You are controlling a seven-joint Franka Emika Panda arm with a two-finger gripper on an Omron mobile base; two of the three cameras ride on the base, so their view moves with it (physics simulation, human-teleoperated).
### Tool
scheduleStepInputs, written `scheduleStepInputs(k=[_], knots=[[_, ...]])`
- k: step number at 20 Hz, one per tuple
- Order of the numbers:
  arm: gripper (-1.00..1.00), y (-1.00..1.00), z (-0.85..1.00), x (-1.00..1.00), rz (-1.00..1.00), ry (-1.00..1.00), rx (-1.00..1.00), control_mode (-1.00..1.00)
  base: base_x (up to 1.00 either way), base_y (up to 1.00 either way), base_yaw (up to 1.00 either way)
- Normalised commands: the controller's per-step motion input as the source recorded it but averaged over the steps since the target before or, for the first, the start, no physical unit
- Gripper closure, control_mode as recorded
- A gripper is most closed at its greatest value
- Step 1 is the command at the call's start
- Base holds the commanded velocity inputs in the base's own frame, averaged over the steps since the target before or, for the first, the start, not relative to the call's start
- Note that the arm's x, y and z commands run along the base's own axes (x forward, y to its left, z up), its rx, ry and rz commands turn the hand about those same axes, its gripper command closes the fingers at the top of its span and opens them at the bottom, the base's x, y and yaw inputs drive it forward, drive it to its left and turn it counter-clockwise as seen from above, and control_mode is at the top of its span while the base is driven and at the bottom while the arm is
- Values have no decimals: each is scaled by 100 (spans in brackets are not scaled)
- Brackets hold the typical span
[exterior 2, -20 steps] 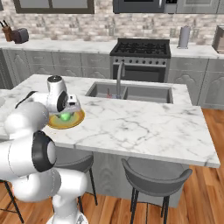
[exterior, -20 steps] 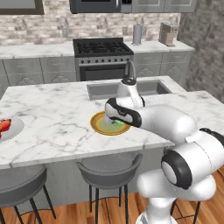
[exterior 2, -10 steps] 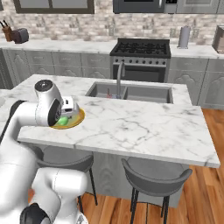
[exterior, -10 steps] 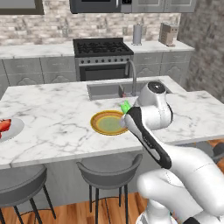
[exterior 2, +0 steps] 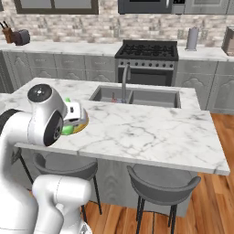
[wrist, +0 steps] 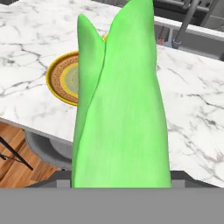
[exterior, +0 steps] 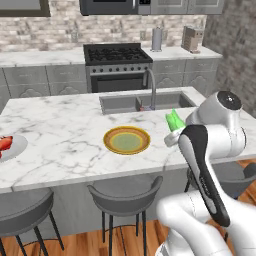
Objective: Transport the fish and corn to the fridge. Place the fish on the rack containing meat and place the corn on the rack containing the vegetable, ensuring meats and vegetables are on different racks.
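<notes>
Bright green husk-wrapped corn cob: clamped in the two-finger gripper, lifted clear above the white marble island counter. Round yellow plate at its 9 o'clock: bare. Small red fish: on a pale plate, cut off by the frame edge. Fingertips hidden behind the cob.

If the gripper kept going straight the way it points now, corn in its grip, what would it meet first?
Probably the marble island top, just right of the yellow plate. The corn blocks the centre line, so depth is uncertain.
</notes>
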Motion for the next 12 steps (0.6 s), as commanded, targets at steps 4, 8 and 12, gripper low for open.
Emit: scheduleStepInputs(k=[4, 8, 12], knots=[[100, -19, 63, -60, -5, 2, 0, -100, 0, 0, 0], [100, 0, 38, -32, -4, 0, 0, -100, 0, 0, 0], [100, 0, 56, -73, 0, 0, 3, -100, 0, 0, 0]])
